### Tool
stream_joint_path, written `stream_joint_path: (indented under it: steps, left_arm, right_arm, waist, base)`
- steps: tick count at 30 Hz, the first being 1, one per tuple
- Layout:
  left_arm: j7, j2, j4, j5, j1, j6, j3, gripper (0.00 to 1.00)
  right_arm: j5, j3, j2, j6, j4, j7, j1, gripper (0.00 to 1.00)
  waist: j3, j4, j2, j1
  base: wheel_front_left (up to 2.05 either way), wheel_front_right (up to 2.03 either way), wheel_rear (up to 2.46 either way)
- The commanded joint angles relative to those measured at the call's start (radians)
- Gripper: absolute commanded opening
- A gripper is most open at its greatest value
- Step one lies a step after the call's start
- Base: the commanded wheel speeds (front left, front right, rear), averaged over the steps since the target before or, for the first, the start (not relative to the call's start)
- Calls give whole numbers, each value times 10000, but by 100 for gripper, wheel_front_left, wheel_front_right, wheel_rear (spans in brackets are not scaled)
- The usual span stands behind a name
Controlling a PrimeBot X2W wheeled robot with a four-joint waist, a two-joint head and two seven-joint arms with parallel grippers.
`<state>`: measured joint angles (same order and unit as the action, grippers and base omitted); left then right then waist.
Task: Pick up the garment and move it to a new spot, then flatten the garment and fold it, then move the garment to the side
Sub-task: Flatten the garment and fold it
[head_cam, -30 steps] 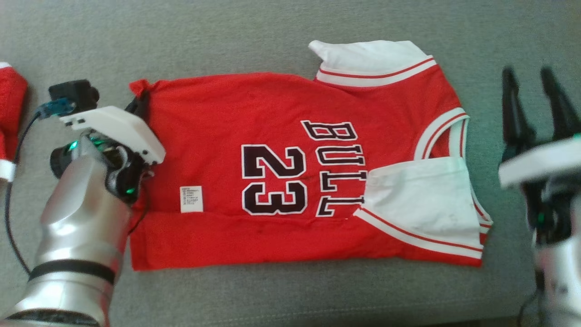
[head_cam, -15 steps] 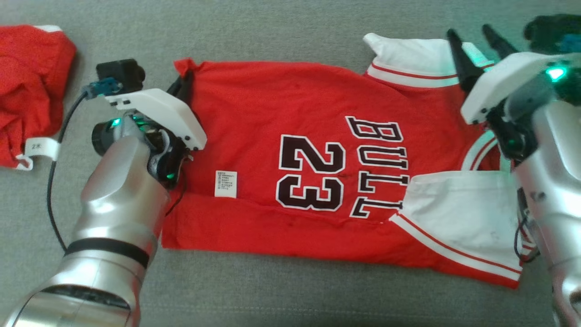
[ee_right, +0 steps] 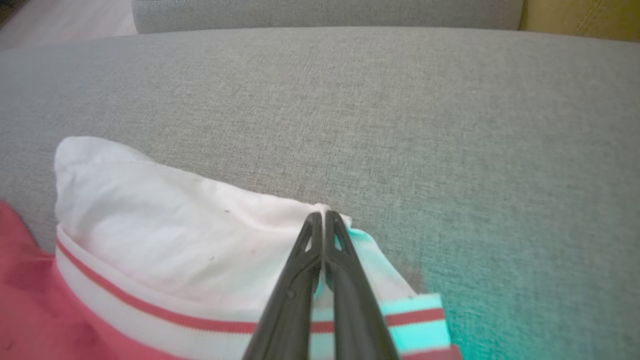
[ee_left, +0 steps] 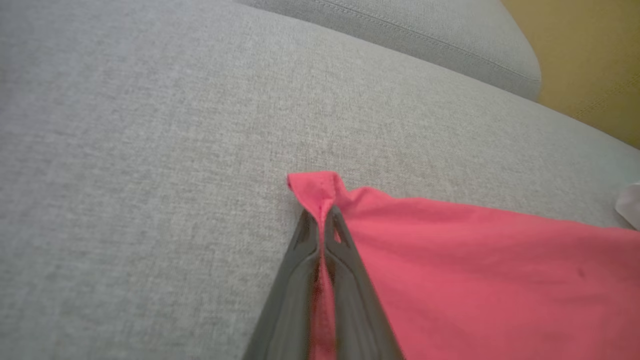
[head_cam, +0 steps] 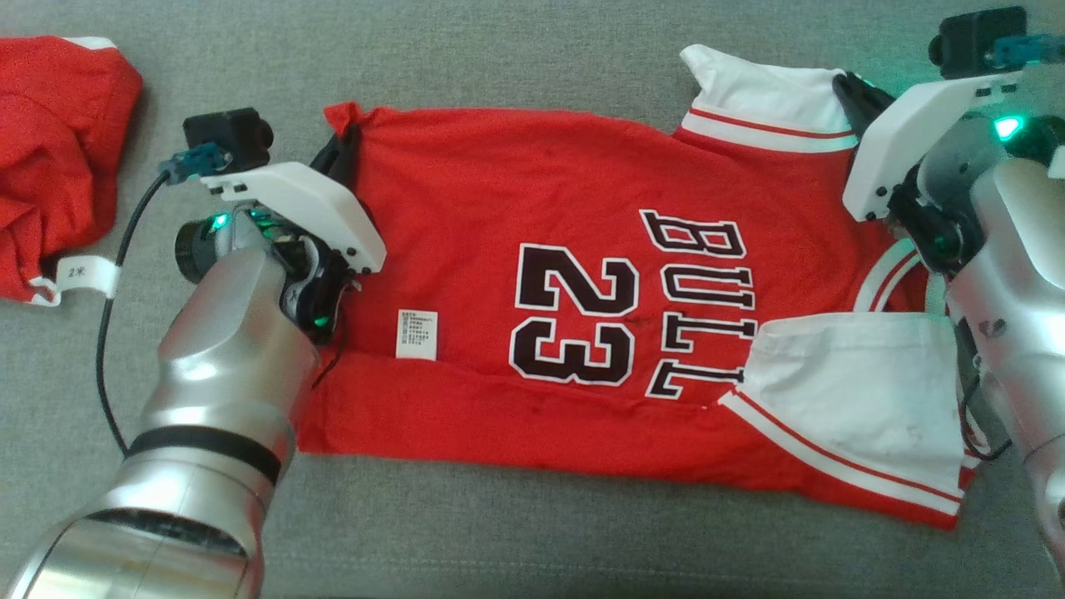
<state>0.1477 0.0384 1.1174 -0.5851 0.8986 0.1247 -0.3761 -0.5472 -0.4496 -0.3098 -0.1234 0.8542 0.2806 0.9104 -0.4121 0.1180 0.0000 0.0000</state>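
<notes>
A red jersey (head_cam: 532,183) with "BULL 23" and white sleeves lies flat on the grey sofa cushion (head_cam: 516,541), its bottom strip folded up. My left gripper (head_cam: 346,140) is shut on the jersey's far left hem corner; in the left wrist view the gripper (ee_left: 322,216) pinches a peak of the red cloth (ee_left: 475,260). My right gripper (head_cam: 842,81) is shut on the far white sleeve (head_cam: 765,87). In the right wrist view that gripper (ee_right: 322,216) clamps the sleeve's (ee_right: 175,225) edge, which glows green from the wrist light.
A second red garment (head_cam: 50,150) with white trim (head_cam: 83,276) lies bunched at the far left. A back cushion (ee_left: 425,30) rises behind the seat, with a yellow surface (ee_left: 590,60) beyond it. A black cable (head_cam: 104,333) hangs by my left forearm.
The head camera has shifted. My right gripper has gone from open beside the jersey to the far white sleeve and shut on it. The left gripper has kept its hold on the hem corner.
</notes>
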Motion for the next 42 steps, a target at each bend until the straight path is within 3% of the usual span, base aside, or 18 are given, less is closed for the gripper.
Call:
stream_joint_path:
  steps: [1,18,30,42]
  left_arm:
    - [224,368,-140,-16,390,49,107,0]
    - [1094,1179,-1573,-211,-837,24,292,0]
    - [1123,1465,-3963,-628,-3306,-357,858,0]
    - [272,2043,-6442,-1163,-5720,-1264,1256,0]
  right_arm:
    - [-170,-194,-63,-73,-287,-356,66,0]
    - [-1316,-312,-815,-73,-2460,-2015,-1415,0]
    - [-1304,778,-998,-73,-5371,-2597,-4714,0]
    - [-53,2220,15,-73,-8050,-1614,-7682,0]
  waist:
    - [-14,-25,0,0]
    - [693,-436,0,0]
    - [1010,-790,0,0]
    - [957,-1114,0,0]
  base:
    - [0,0,0]
    - [0,0,0]
    - [0,0,0]
    - [0,0,0]
